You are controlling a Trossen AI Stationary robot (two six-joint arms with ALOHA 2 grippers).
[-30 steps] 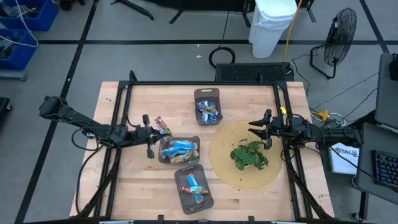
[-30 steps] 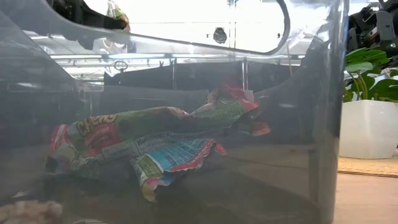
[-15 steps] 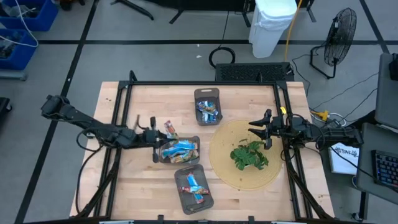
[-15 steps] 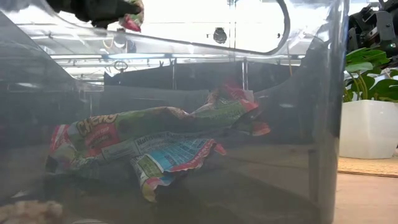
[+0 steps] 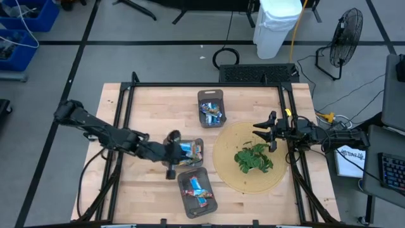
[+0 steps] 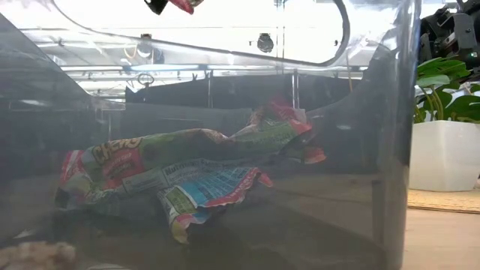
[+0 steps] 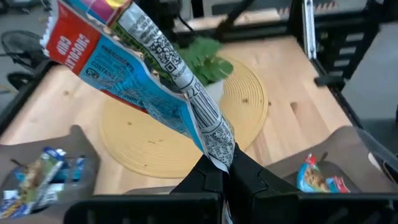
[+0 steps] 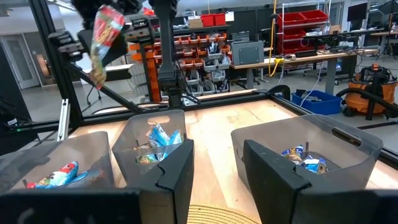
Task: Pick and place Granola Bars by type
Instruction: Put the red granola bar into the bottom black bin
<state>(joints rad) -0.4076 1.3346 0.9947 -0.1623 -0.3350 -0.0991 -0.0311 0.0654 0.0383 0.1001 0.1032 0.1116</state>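
Your left hand (image 5: 171,142) is pinched tight on one end of a red-and-blue granola bar (image 7: 143,74), which hangs clear of the desk (image 5: 145,101) above the left edge of the middle tray (image 5: 197,143). That tray holds mostly blue bars (image 5: 188,150). The near tray (image 5: 205,204) just in front of it holds two or three more bars, and the far tray (image 5: 211,95) holds a few others. Your right hand (image 5: 269,132) waits with its fingers partly open at the right side of the desk, over the far right edge of the round woven mat (image 5: 228,171), beside the leafy plant (image 5: 253,158).
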